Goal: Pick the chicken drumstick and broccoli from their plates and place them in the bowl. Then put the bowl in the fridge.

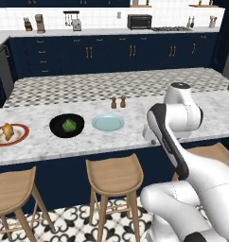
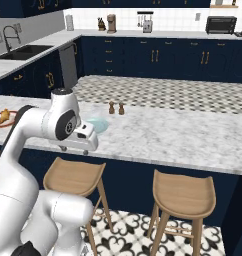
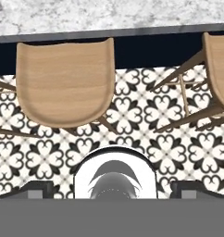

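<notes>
The chicken drumstick (image 1: 7,131) lies on the white red-rimmed plate (image 1: 24,134) at the counter's left end, and shows again as the drumstick (image 2: 3,116) in the right base view. The broccoli (image 1: 69,125) sits inside the black bowl (image 1: 55,125). Right of the bowl, the pale blue-green plate (image 1: 108,122) holds nothing. My gripper (image 2: 74,150) hangs off the counter's near edge, pointing down at the stools and floor, well right of the bowl. In the hand view the gripper (image 3: 112,189) is open, nothing between its fingertips (image 3: 37,187). The fridge is out of view.
Two small brown shakers (image 1: 118,102) stand behind the blue-green plate. Wooden stools (image 1: 114,172) line the counter's front over a patterned floor, one stool (image 3: 65,83) directly below my hand. Navy cabinets and a back counter run along the far wall.
</notes>
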Controlling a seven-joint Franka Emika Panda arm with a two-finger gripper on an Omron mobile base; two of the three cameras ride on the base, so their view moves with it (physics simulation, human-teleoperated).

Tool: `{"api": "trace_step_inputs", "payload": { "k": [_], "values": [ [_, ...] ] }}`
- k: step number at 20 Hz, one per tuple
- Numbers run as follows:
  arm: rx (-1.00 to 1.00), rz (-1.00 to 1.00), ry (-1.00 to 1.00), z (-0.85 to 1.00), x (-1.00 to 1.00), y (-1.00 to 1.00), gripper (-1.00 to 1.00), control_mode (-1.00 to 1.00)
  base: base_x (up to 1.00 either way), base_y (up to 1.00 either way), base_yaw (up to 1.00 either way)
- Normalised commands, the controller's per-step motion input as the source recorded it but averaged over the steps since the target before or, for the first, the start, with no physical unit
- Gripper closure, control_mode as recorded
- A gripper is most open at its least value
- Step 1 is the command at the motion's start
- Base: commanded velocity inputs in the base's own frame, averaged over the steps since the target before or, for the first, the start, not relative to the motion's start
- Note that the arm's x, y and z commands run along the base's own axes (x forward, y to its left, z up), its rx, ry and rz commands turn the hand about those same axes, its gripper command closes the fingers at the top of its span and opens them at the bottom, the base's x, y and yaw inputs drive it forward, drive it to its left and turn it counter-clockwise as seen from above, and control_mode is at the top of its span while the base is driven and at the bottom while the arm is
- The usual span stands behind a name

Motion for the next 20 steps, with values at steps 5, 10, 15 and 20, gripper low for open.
{"api": "trace_step_inputs", "payload": {
  "k": [5, 10, 15, 20],
  "values": [
    [-0.01, 0.01, 0.0, 0.0, 0.0, 0.0, -1.0, 1.0, 0.0, 0.0, 0.0],
    [0.0, 0.0, 0.0, 0.0, 0.0, 0.0, -1.0, 1.0, -0.25, 0.16, 0.0],
    [0.0, 0.0, 0.0, 0.0, 0.0, 0.0, -1.0, 1.0, -0.18, 0.99, 0.0],
    [0.0, 0.0, 0.0, 0.0, 0.0, 0.0, -1.0, 1.0, 0.01, 1.0, 0.0]
  ]
}}
